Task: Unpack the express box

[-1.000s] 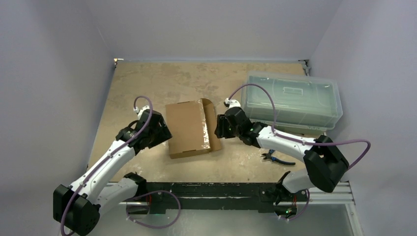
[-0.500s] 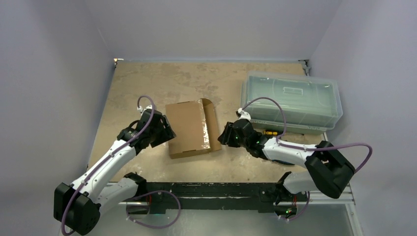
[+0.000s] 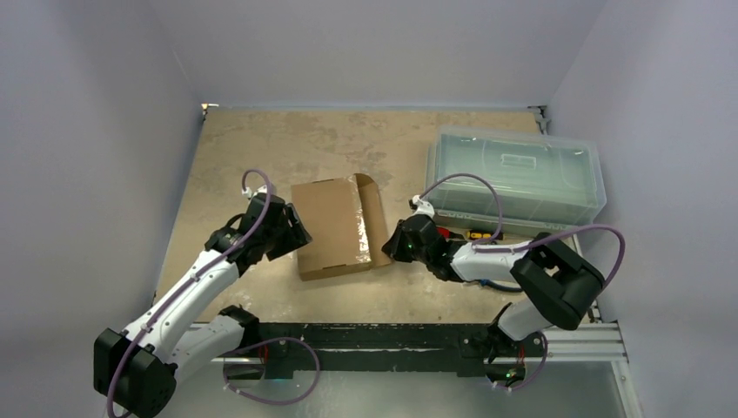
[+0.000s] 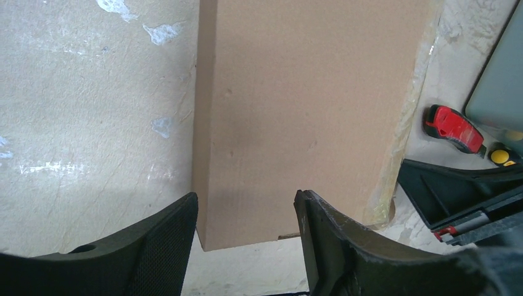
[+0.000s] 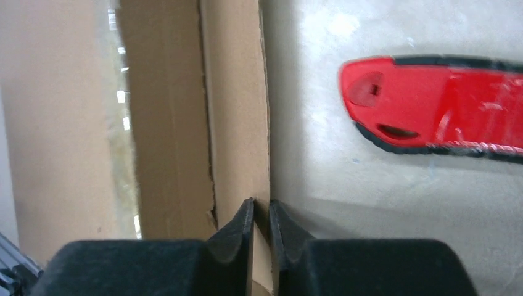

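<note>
Left arm: left gripper (image 4: 245,200) above the left end of the box (image 3: 335,228), jaws apart, the cardboard end lying below the fingers (image 4: 166,237), not clamped

Centre: box flat on the table (image 3: 261,148), mid-table, lid down; shiny tape (image 3: 361,235) runs along its right side

Right arm: right gripper (image 5: 261,206) at the box's right edge, fingers almost together and pinching the thin rim of the flap (image 5: 237,123). Bite looks shallow, only the tips on it

Further right: red cutter (image 5: 432,117) on the table just beside the flap; clear bin (image 3: 518,174) beyond, well apart from the box

Risks, as I judge them:
- fingertip hold on thin card could slip off once the flap is lifted
- if the tape holds the flap, a pull may tear the card, or drag the whole box, since the left jaws only hover above it
- a swing to the right could knock the cutter
</note>
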Action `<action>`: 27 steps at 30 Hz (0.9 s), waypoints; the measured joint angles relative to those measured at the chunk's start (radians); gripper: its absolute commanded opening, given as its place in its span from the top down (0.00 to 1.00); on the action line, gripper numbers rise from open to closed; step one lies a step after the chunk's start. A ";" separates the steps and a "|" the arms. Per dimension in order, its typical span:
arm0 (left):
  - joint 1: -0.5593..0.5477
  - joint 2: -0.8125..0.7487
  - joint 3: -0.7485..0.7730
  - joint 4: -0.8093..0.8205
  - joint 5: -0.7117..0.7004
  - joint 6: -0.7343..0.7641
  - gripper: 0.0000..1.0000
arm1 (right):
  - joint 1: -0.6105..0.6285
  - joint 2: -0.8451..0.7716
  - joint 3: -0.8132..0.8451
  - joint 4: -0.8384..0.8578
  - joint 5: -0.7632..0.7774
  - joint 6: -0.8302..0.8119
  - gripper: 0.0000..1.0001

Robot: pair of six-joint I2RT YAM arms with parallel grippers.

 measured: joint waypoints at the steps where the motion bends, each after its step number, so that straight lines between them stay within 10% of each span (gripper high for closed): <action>1: 0.000 0.000 0.000 -0.001 -0.001 0.002 0.41 | 0.005 -0.002 0.009 -0.005 0.010 -0.005 0.95; 19: 0.000 -0.055 0.208 0.029 0.015 0.245 0.40 | 0.093 -0.136 0.605 -0.595 0.151 -0.394 1.00; 27: 0.000 0.158 0.343 0.049 0.143 0.191 0.37 | 0.105 -0.133 0.759 -0.721 0.167 -0.492 1.00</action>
